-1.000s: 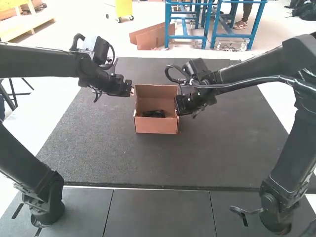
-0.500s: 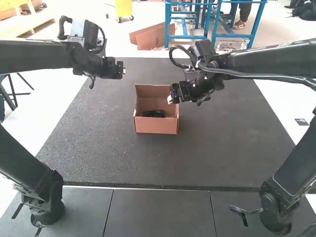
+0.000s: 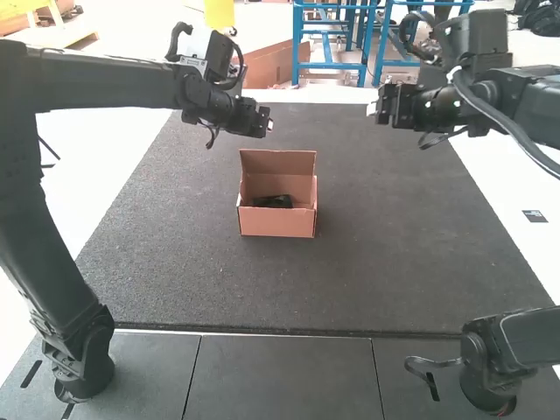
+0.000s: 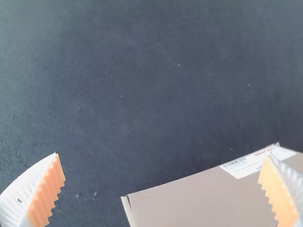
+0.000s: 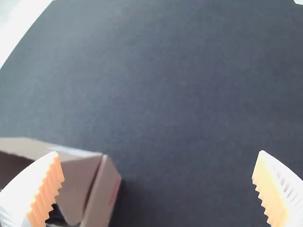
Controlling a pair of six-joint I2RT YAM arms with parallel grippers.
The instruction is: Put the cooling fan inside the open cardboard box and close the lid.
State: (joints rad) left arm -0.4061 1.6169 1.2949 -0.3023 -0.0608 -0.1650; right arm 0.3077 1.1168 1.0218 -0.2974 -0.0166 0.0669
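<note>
Cooling fan (image 3: pixel 274 201): from the high view I can just make it out as a dark, low shape on the floor of the cardboard box (image 3: pixel 277 223). The front wall cuts off its lower part, so I can't tell its outline. The box sits near the middle of the black mat on the table (image 3: pixel 411 254). Its lid (image 3: pixel 278 162) stands upright along the rear edge, not closed.

My left claw (image 3: pixel 262 122) hangs in the air at roughly 12 o'clock from the box, beyond the raised lid and clear of it. Its wrist camera shows the ribbed white fingers (image 4: pixel 33 198) with orange pads spread wide, nothing between them. Below them are the mat and a plain brown panel of the box bearing a small printed label.

My right claw (image 3: pixel 382 103) hangs between 1 and 2 o'clock from the box, well apart from it. It is also spread wide and empty, with the pads (image 5: pixel 277 187) far apart in its wrist view. That view catches one box corner with a side flap. There is something dark inside, but too little shows for me to say it is the fan.
</note>
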